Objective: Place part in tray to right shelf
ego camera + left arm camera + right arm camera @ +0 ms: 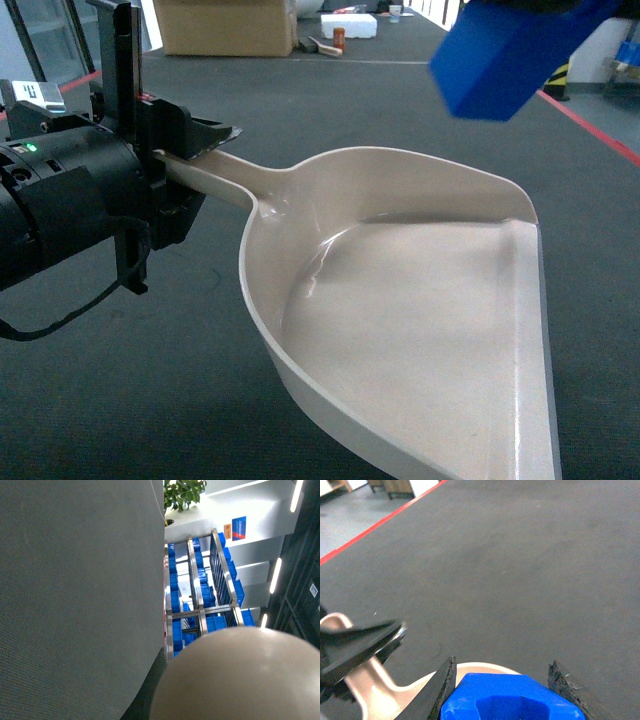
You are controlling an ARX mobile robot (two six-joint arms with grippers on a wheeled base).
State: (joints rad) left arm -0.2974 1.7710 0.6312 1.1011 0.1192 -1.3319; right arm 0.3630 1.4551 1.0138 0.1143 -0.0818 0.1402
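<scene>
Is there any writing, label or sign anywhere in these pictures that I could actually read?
None can be read.
Blue sign on the far white wall: print too small.
Orange sign beside it: blurred.
White label on the dark frame at the right edge: too small.
Cardboard box on the floor: no legible print.
Tray, blue part: no markings visible.

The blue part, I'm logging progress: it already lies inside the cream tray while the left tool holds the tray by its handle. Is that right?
Not quite. The part is not in the tray yet: the head view shows it above the tray's far rim, and the right wrist view shows it between the right tool's fingers. The left tool does hold the tray by its handle.
</scene>
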